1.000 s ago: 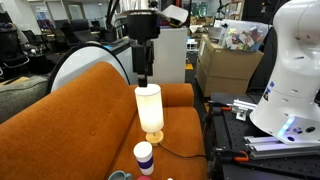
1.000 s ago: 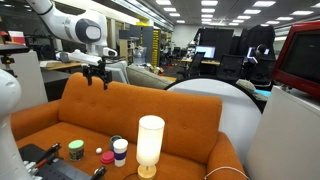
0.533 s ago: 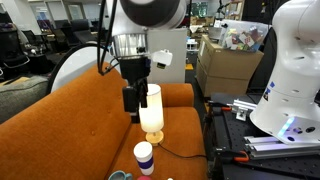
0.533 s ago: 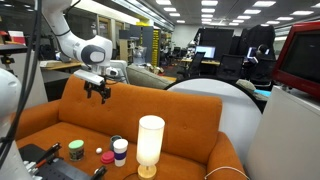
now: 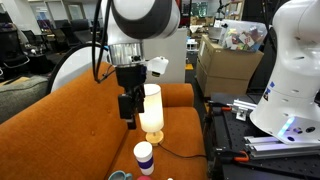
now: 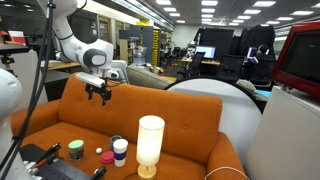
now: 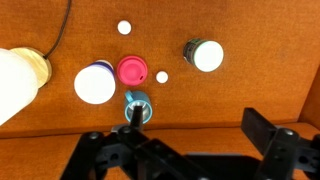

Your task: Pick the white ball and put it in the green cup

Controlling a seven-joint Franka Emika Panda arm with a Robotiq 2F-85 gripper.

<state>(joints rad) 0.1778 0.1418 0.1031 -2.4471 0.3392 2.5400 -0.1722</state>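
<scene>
In the wrist view two small white balls lie on the orange sofa seat, one (image 7: 124, 27) far from the gripper and one (image 7: 162, 77) beside a pink lid (image 7: 133, 71). The small teal-green cup (image 7: 137, 108) stands upright and looks empty, just ahead of my left finger; it also shows in both exterior views (image 5: 118, 176) (image 6: 117, 141). My gripper (image 7: 185, 150) is open and empty. It hangs in front of the sofa backrest in both exterior views (image 5: 127, 108) (image 6: 98, 93), well above the objects.
A lit white lamp (image 5: 149, 108) (image 6: 149, 145) (image 7: 15, 85) stands on the seat, its cord trailing. A white-and-purple cylinder (image 5: 143, 157) (image 6: 120, 150) (image 7: 95, 85) stands by it. A dark green round object with a white top (image 7: 205, 55) (image 6: 76, 150) sits further along.
The gripper has come down in front of the sofa backrest. The objects on the seat have not moved.
</scene>
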